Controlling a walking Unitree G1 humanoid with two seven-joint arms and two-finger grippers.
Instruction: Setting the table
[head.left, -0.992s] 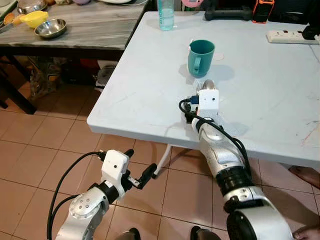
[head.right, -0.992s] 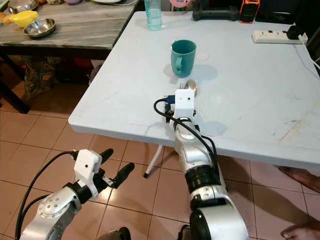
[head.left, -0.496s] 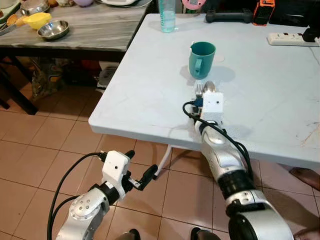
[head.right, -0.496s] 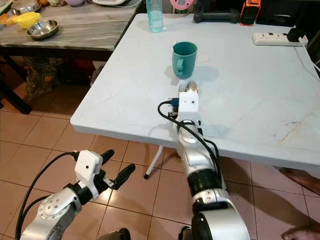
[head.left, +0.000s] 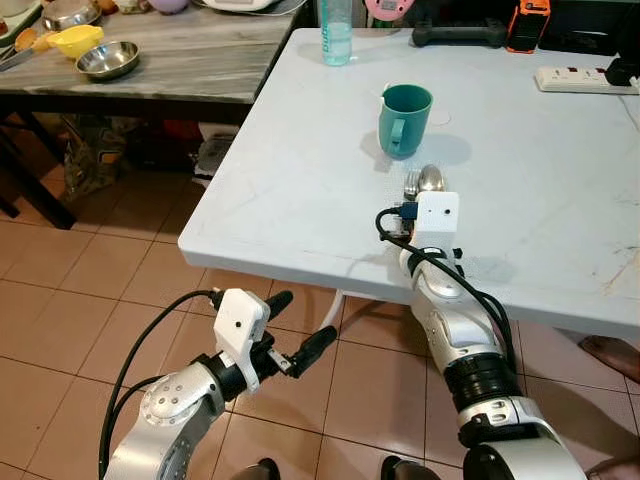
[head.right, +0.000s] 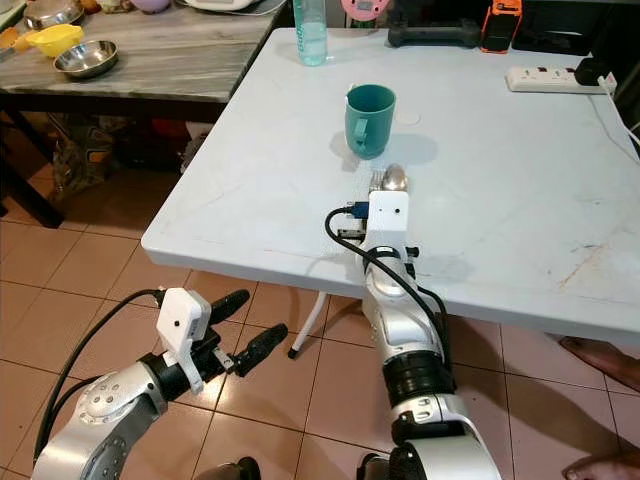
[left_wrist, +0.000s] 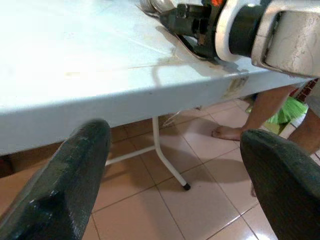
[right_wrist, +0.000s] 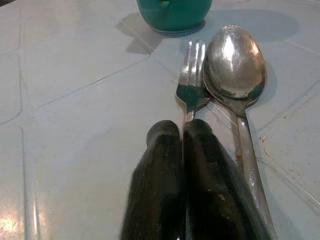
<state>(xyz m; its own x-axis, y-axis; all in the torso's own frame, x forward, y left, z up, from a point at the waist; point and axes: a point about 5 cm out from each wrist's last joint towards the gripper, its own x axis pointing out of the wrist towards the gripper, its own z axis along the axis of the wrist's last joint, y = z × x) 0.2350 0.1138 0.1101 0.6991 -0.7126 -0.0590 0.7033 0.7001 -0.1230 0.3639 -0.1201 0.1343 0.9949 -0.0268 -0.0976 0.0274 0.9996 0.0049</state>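
Note:
A teal mug (head.left: 405, 118) stands on the pale blue table (head.left: 290, 200). Just in front of it lie a fork (right_wrist: 192, 80) and a spoon (right_wrist: 235, 62), side by side with their heads toward the mug. My right gripper (right_wrist: 180, 131) is shut low over the table, and the fork's handle runs in between its fingers. The spoon's handle lies along the outside of one finger. From above, the spoon's bowl (head.left: 431, 179) shows past the white wrist block. My left gripper (head.left: 303, 320) is open in front of the table's front edge, over the floor, with nothing in it.
A water bottle (head.left: 336, 30), a power strip (head.left: 585, 75) and dark devices sit along the table's far side. A wooden table (head.left: 180, 60) at the left carries a steel bowl (head.left: 107, 58) and a yellow bowl (head.left: 75, 38). A person's bare foot (head.left: 612, 352) is at the right.
My right gripper has shifted a little to the right and back toward the table's front edge, with the fork and spoon moving along. My left gripper has risen slightly toward the table.

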